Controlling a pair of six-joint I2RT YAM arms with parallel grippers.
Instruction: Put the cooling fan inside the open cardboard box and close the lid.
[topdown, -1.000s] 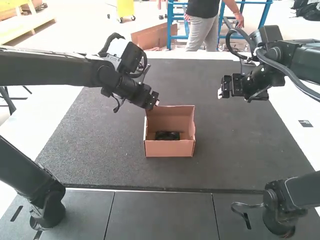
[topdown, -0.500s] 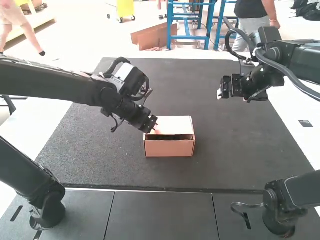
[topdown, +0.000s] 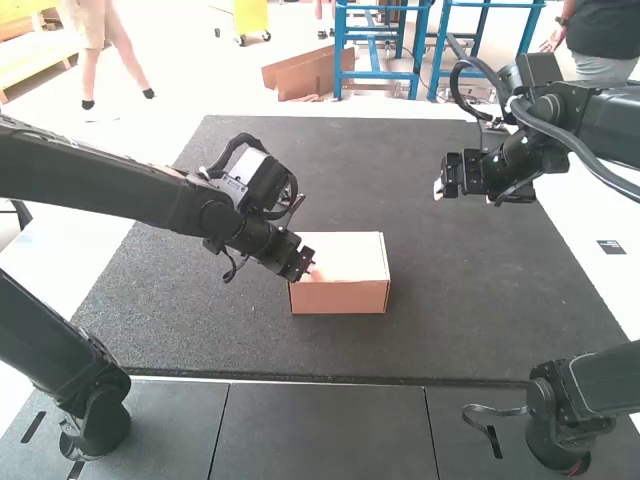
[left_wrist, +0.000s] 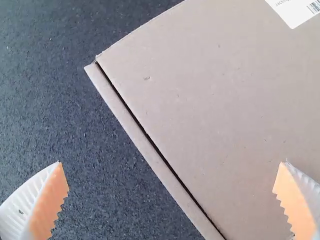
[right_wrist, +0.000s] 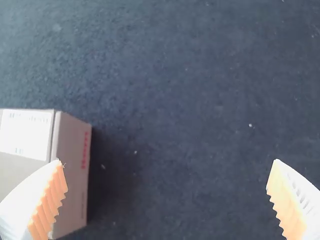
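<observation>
The cardboard box (topdown: 340, 270) sits in the middle of the dark mat with its lid lying flat on top, shut. The fan is hidden inside it. My left gripper (topdown: 296, 261) is low at the box's left top corner, open, one finger over the lid and one over the mat. From the left wrist the lid (left_wrist: 215, 110) spreads wide between the orange pads (left_wrist: 50, 195). My right gripper (topdown: 448, 180) hangs open above the mat, to the right of and beyond the box. Its wrist view looks down on the box's end (right_wrist: 70, 170).
The dark mat (topdown: 480, 290) covers the table, with white table surface at both sides. A small black tag (topdown: 611, 246) lies at the right edge. A seam in the front panels runs below the mat.
The box's lid has gone from standing open to lying flat. My left gripper pushed it down, moving toward the front and lower. The right arm has kept still.
</observation>
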